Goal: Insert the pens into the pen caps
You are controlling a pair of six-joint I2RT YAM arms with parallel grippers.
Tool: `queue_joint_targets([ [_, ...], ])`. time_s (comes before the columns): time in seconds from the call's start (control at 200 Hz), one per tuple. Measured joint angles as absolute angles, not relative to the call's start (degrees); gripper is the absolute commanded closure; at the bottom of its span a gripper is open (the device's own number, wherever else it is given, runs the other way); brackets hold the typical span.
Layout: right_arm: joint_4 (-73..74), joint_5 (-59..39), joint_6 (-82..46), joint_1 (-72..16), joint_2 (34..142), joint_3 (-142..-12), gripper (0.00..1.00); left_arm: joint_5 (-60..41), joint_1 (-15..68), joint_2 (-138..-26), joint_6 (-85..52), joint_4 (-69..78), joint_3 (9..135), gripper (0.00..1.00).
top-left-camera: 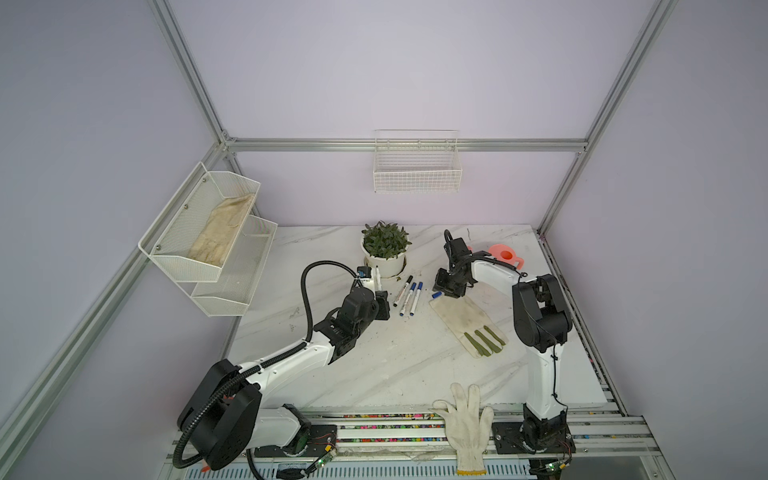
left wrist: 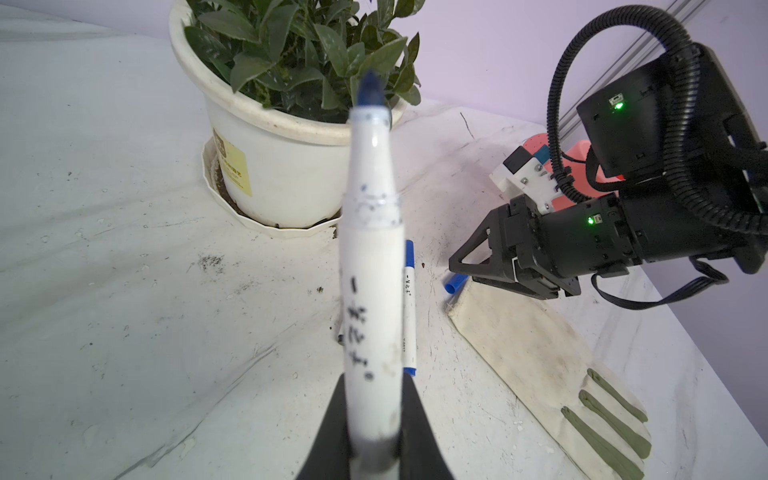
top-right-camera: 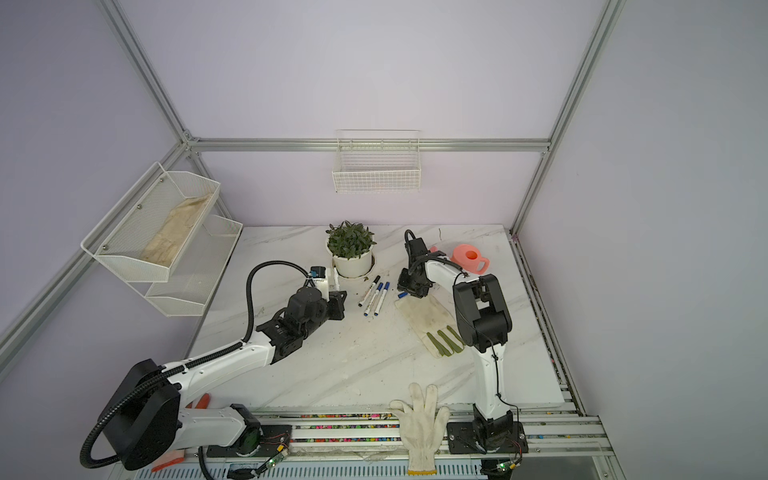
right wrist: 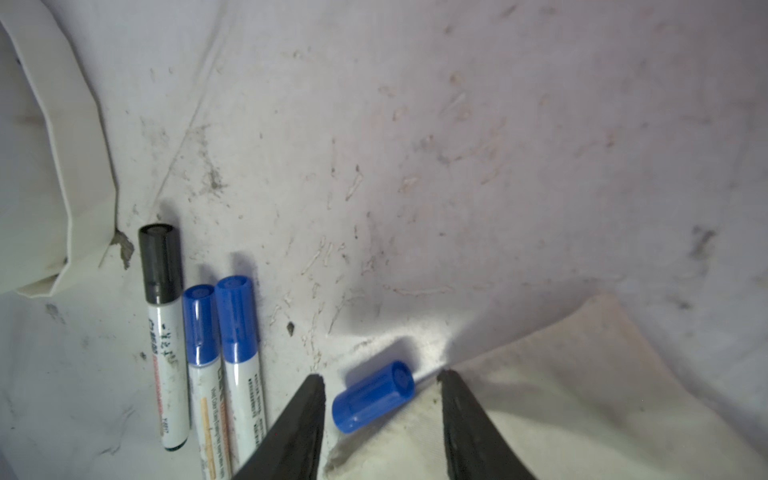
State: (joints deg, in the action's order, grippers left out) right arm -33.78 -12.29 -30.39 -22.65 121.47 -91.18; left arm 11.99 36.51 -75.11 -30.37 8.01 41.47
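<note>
Marble tabletop (top-left-camera: 374,374): right gripper (right wrist: 381,374) gapes around a blue cap (right wrist: 372,397) by the glove (top-left-camera: 461,320); left gripper (left wrist: 372,386) clamps a pen (left wrist: 372,270).

I saw pale lilac walls (top-left-camera: 415,62) closing the cell on three sides, with an aluminium frame (top-left-camera: 311,145) running up the corners and across the far wall. A white wire basket (top-left-camera: 417,174) hung on that far wall, near the middle. On the left wall a two-tier mesh shelf (top-left-camera: 232,183) leaned out. The marble-patterned table (top-left-camera: 395,365) looked scuffed, with slotted metal rails (top-left-camera: 374,432) along its near edge. The light was soft and even.
</note>
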Motion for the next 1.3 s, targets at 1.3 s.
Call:
queue_joint_targets([
  [1.3,-39.5,0.8,-24.4,-27.8,124.7,-97.0,0.52,12.5,36.5,-74.9,-30.2,9.8,40.8,1.0],
])
